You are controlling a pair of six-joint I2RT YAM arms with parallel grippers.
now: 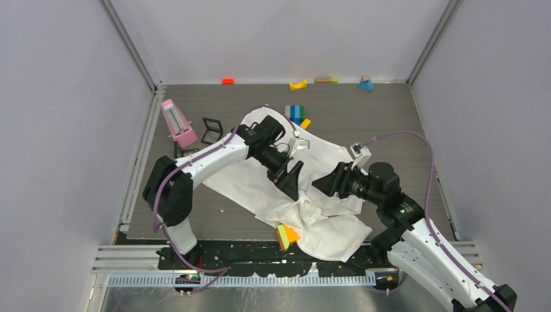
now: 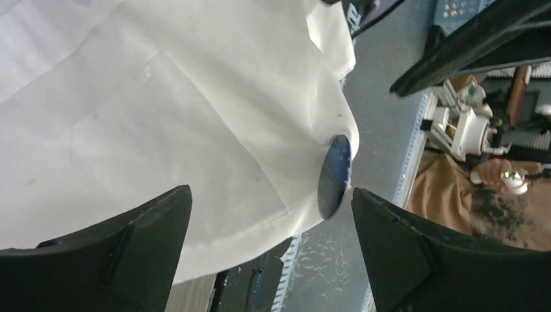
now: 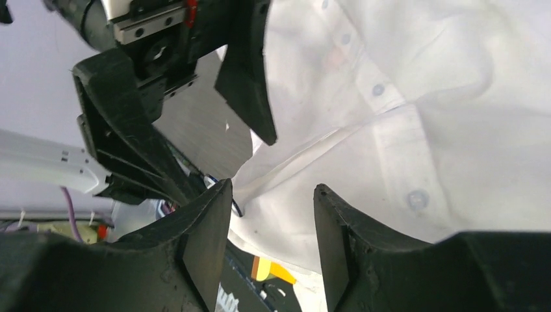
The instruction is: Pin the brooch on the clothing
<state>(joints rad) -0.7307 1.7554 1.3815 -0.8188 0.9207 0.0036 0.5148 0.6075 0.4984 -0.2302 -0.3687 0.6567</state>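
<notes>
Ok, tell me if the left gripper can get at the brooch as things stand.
Probably yes. The left gripper stands open, and the brooch sits at the folded edge of the shirt, between the fingers and nearer one of them. Nothing shows in the gap to block a close.

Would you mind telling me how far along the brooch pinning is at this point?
Seemingly done: the brooch sits against a fold of the shirt, gripped by neither hand. In hand: the left hand stands open around it; the right hand is open beside the fabric. Left: checking the pin holds; its clasp is hidden.
</notes>
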